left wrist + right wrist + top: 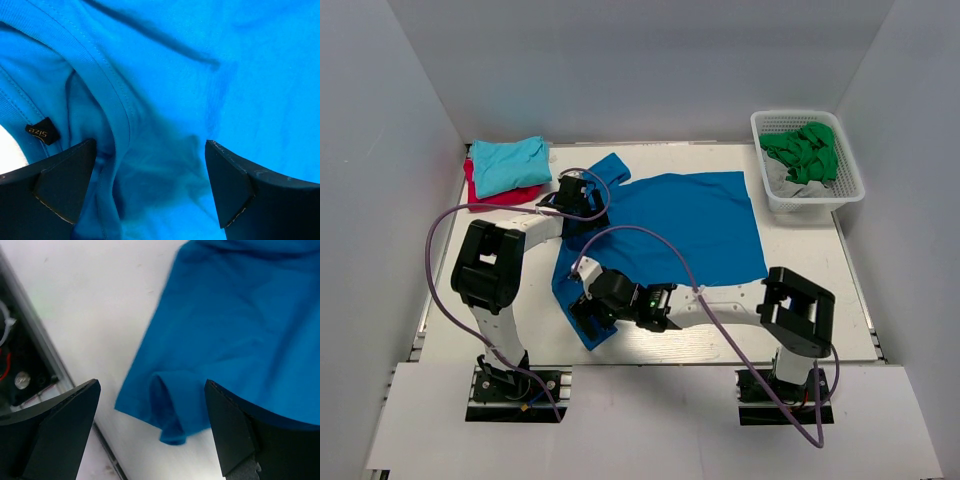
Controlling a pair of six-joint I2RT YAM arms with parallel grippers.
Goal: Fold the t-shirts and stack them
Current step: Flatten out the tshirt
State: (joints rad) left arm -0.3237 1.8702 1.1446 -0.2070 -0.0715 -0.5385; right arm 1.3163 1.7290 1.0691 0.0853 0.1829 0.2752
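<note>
A royal-blue t-shirt (690,225) lies spread across the middle of the table, one sleeve toward the back left and one toward the near left. My left gripper (575,190) hangs open over its neck area. In the left wrist view the collar seam (107,90) and a black size tag (42,131) sit just beyond the left gripper (150,192). My right gripper (590,310) is open above the near-left sleeve, whose curled hem (170,417) lies between its fingers (152,432). A folded turquoise t-shirt (508,162) rests on a red one (502,196) at the back left.
A white basket (852,178) holding green clothes (805,152) stands at the back right. The table's near edge (30,340) runs close beside my right gripper. Grey walls enclose the table on three sides.
</note>
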